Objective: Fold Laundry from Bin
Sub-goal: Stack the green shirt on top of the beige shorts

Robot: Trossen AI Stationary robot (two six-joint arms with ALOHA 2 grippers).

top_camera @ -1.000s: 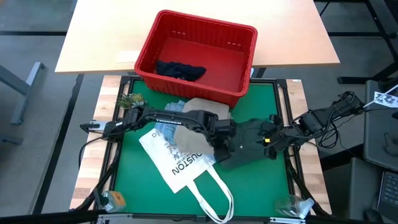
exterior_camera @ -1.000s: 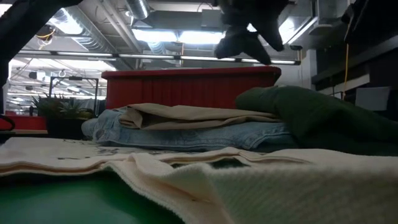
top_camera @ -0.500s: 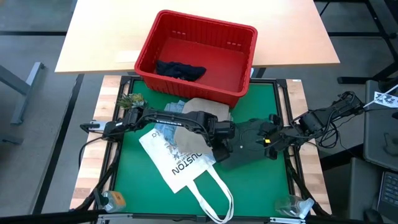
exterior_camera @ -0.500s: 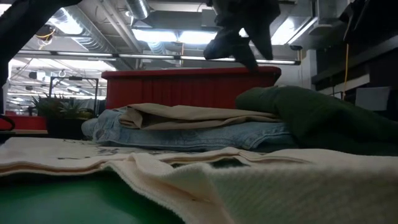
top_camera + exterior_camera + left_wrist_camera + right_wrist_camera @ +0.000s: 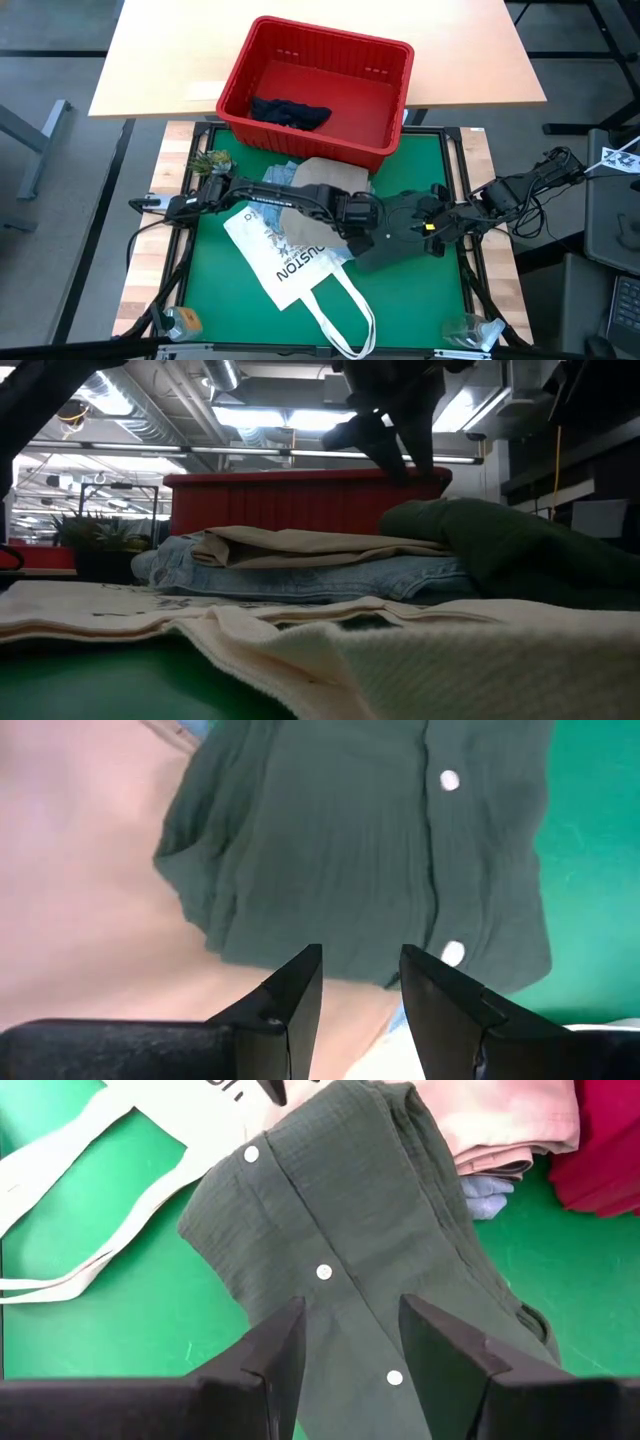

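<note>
Over the last second the left claw has slid a little further across the stack toward the dark olive shirt, and in the low view it has stayed at nearly the same height, near the rim line of the red bin — it is hovering over the shirt. The left wrist view shows its fingers parted and empty, hanging over the olive cloth where that cloth overlaps the beige garment, with white buttons of the placket just ahead. The right claw has hardly shifted; it waits at the far side of the same shirt, likewise spread and holding nothing, its wrist view looking straight down the button line. The shirt lies bunched on the green table, leaning against the beige piece, which sits folded on the light blue jeans; the white tote bag is spread flat beside that stack. One dark garment is left in the bin. Judging by this, two pieces are folded and stacked, the olive shirt is the one in hand, and neither claw has gripped it yet — the left claw's approach looks like the start of a pinch at the shirt's edge, with the right claw placed to take the opposite side so the cloth can be spread before folding.
</note>
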